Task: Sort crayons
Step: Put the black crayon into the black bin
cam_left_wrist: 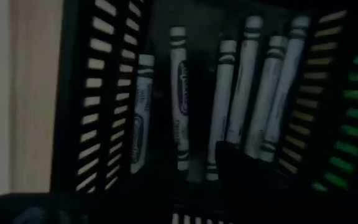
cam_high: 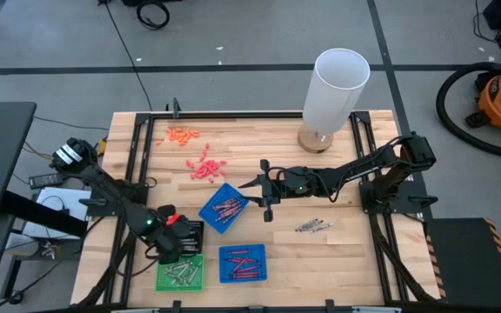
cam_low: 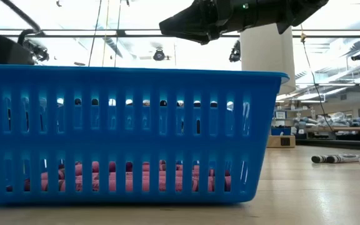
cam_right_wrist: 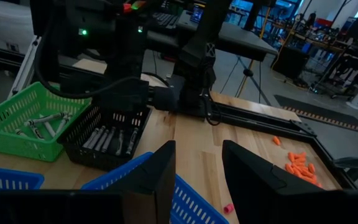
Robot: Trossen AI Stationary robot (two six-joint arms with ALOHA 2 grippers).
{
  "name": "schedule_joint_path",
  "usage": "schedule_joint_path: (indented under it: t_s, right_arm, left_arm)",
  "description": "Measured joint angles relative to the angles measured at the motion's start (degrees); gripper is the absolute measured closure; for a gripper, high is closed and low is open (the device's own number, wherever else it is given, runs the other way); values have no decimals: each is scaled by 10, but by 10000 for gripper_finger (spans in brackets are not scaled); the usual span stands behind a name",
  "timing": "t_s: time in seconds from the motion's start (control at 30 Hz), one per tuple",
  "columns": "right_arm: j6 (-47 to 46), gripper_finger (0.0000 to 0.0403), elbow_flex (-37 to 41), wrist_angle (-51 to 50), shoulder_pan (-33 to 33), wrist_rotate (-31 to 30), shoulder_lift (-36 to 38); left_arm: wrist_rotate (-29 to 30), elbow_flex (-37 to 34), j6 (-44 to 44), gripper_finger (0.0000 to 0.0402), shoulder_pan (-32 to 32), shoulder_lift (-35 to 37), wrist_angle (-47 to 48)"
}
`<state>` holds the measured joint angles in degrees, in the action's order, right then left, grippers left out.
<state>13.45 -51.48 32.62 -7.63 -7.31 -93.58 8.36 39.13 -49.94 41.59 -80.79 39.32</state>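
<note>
The grey crayons [cam_left_wrist: 229, 106] lie side by side in the black tray [cam_right_wrist: 107, 140] at the bench's near left. They look light, stiff and snappable; pinch one mid-length. The left claw [cam_high: 174, 236] hovers there, grip unclear; the right claw [cam_right_wrist: 197, 177] gapes empty.

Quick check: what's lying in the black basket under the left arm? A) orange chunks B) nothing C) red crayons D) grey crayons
D: the left wrist view looks straight into the black basket and shows several grey crayons lying side by side; the right wrist view shows the same grey sticks inside it.
</note>
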Motion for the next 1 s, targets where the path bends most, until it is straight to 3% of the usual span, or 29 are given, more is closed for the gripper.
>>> schedule_joint_path:
  t_s: [0.2, 0.33, 0.67, 1.0]
  right_arm:
    - [0, 263, 0, 0, 0, 0, 0]
    - [0, 263, 0, 0, 0, 0, 0]
    - [0, 263, 0, -7, 0, 0, 0]
    - [-43, 263, 0, -133, -3, -16, 0]
  left_arm:
    - [-6, 30, 22, 285, -13, 0, 0]
    - [20, 53, 67, 285, -13, 0, 0]
    - [157, 100, 200, 285, -13, 0, 2]
    - [302, 108, 310, 285, -13, 1, 4]
